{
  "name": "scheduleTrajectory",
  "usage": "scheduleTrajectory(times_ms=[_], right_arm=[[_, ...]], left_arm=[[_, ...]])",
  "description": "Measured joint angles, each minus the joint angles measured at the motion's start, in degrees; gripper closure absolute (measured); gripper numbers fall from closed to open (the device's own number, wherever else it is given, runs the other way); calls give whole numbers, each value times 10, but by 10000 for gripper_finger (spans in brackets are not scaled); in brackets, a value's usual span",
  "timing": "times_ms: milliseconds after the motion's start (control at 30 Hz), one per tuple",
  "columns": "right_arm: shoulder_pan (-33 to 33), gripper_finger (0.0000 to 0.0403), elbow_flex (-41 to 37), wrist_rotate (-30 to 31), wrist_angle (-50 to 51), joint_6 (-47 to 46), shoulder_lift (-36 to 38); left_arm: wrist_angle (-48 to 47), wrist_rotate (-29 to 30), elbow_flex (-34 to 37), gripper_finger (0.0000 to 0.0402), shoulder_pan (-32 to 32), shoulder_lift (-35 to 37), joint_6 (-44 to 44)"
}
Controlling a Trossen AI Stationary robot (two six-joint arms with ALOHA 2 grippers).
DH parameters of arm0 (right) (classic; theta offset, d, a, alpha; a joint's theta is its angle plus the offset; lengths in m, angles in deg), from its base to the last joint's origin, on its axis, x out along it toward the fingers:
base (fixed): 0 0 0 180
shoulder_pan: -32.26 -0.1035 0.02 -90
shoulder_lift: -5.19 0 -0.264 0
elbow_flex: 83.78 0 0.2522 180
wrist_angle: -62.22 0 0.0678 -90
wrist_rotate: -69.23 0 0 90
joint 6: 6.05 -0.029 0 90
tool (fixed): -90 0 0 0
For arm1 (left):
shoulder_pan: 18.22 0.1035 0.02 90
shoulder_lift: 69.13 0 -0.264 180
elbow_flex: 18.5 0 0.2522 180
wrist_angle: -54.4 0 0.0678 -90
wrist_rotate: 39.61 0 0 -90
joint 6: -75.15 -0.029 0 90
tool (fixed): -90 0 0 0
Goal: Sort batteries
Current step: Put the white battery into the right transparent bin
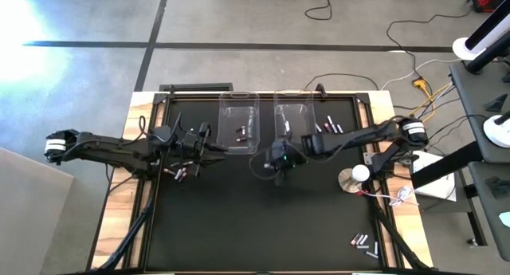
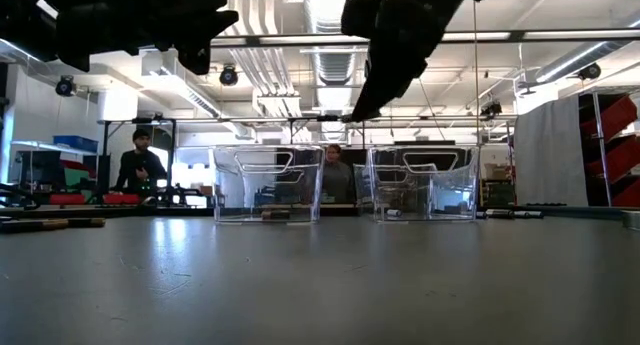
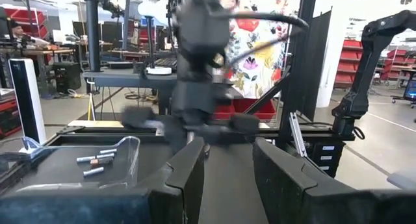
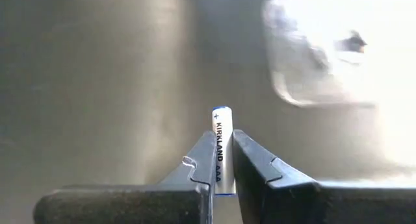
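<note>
On the black mat (image 1: 263, 219) of the wood-edged table, two clear plastic bins stand side by side near the far edge: the left bin (image 1: 238, 128) and the right bin (image 1: 292, 123). Both dark arms reach in over the mat from opposite sides. The left gripper (image 1: 209, 141) hangs just beside the near left corner of the left bin, its jaws spread apart with nothing between them; its wrist view looks level across the table at the other arm. The right gripper (image 1: 279, 159) hovers just in front of the right bin, above the mat, and its jaws pinch a silvery-white battery (image 4: 222, 149) marked KIRKLAND AAA, held upright with its blue-rimmed end sticking out past the fingertips. A round silver-white disc (image 1: 351, 178) with a red wire lies near the right edge. Loose batteries lie in clusters: dark ones by the left gripper (image 1: 179, 172), some beside the right bin (image 1: 331, 127), a few in the near right corner (image 1: 363, 242), and a few inside the left bin (image 1: 241, 132).
</note>
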Motion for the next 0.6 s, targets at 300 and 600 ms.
scheduleTrajectory(times_ms=[300,600], right_arm=[[120,375,84,16,168,-8,-4],[273,375,72,17,214,-30,-2]], left_arm=[[-10,0,0,290,0,0,0],[-18,0,0,290,0,0,-8]])
